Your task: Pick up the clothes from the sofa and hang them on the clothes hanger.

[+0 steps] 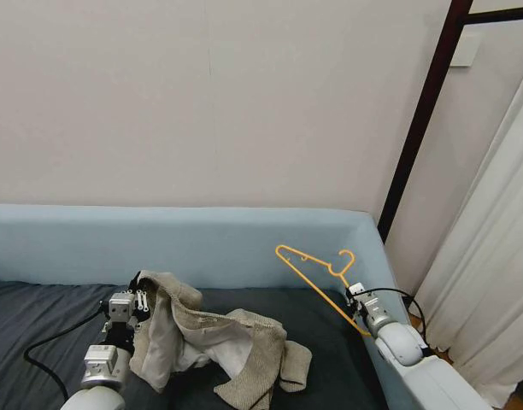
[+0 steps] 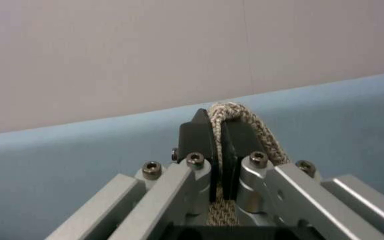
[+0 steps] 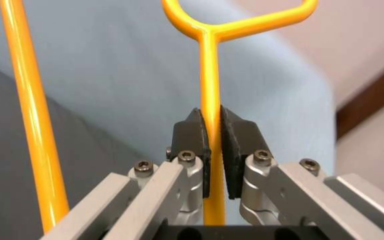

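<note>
Firmly pinched — left gripper (image 2: 217, 131) clamps the knit garment (image 1: 249, 337), right gripper (image 3: 213, 127) the orange hanger (image 3: 209, 75).

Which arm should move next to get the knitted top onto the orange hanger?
Right, probably. The left gripper is shut on the knitted top's edge, but most of it lies on the sofa. The right gripper holds the hanger up, so it can bring the hanger over to the cloth.
</note>
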{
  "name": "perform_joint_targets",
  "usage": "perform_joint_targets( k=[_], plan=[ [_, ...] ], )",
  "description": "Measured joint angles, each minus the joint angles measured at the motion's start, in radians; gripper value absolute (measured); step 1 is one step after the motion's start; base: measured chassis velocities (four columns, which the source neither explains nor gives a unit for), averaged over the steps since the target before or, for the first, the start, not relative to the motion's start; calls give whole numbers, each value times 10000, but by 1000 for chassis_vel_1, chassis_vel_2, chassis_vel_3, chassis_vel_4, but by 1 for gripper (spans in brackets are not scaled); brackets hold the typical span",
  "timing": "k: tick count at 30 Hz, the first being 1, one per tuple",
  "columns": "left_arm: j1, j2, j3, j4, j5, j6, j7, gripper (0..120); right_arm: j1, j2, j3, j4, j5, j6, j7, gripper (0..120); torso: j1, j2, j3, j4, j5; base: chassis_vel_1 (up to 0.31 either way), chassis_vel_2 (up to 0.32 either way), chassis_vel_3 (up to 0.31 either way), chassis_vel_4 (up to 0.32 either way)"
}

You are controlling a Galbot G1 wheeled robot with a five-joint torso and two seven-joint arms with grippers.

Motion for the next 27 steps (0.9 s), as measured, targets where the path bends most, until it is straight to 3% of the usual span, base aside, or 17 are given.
perform_joint_targets(
  k=[3,7,13,18,19,25,27],
  plan=[
    [-31,38,-1,-29,-92,-4,23,0,-469,-347,-24,872,-598,614,-6,5,0,0,-1,-1,1,0,0,0,0],
    [-82,110,-13,-57,-257,1,26,0,-835,-614,-259,1381,-2779,2089,87,5,-1,0,0,4,3,0,0,0,0],
    [-136,166,-63,-87,-403,34,26,0,-917,-674,-414,1478,-5109,2661,482,5,0,0,0,5,2,0,0,0,0],
    [-188,237,-109,-155,-554,101,16,0,-1167,-745,-705,1888,-6687,2706,885,5,0,0,1,3,1,0,0,0,0],
    [-206,328,-122,-187,-612,132,8,0,-1477,-652,-1134,2381,-7870,2617,1140,5,0,0,0,3,1,0,0,0,0],
    [-226,337,-121,-237,-642,154,2,0,-1567,-283,-1864,2487,-9083,2131,1635,5,0,0,0,3,0,0,0,0,0],
    [-231,325,-120,-303,-666,177,0,0,-1399,-98,-2334,2286,-9419,1496,2172,5,0,0,1,3,0,0,0,0,0]
  ],
)
